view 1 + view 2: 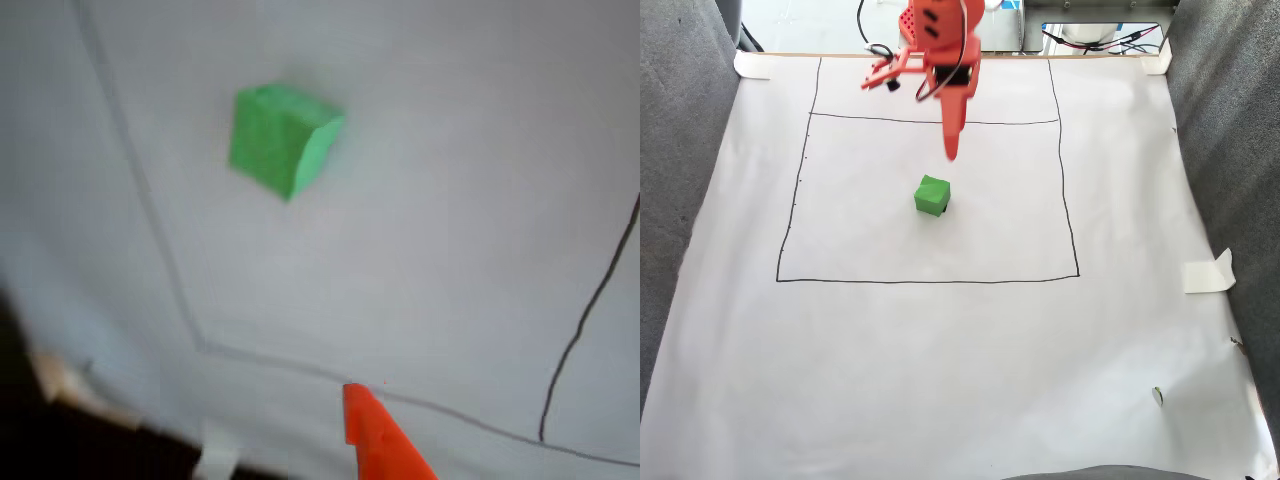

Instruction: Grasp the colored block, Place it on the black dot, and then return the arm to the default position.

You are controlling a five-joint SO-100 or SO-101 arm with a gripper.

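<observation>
**Inside the drawn square: block sits loose, arm above it**

In the fixed view I've got the green block (932, 196) lying on the white paper (940, 360) inside the drawn square (930, 280), with the orange gripper (951, 150) hanging just above and behind it, not touching. The fingers are apart.

In the other view, the block (282, 140) sits well apart from one orange fingertip (375, 435) at the bottom edge.

Looks like a home robot test spot: big white paper sheet (940, 360) with drawn lines, taped onto a table top, wires (1100, 40) behind.
</observation>
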